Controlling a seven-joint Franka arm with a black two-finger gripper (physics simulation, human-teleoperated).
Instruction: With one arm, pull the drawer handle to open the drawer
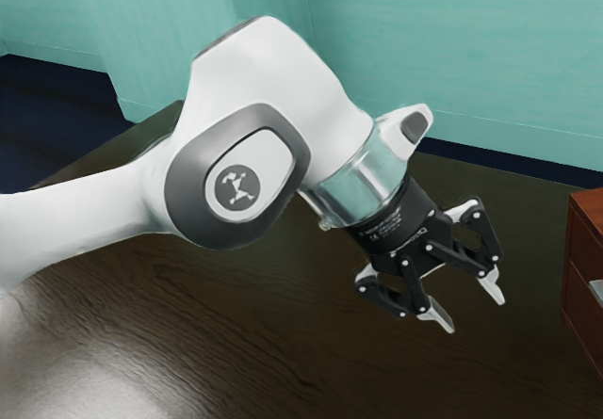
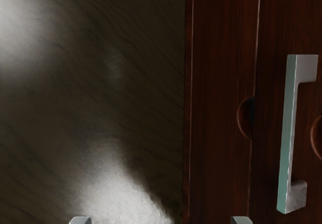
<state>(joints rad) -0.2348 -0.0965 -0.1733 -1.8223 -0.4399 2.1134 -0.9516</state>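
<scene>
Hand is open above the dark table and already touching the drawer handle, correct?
Not touching. The hand is open above the table, but the exterior view shows it well short of the drawer handle.

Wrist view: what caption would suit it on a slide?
Pale metal handle on a red-brown wooden drawer front, with the dark table alongside.

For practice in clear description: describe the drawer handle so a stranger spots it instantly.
On the dark table stands a reddish-brown cabinet at the exterior view's right edge. Its front carries the handle, a pale metal bar, the only light part against red wood.
</scene>
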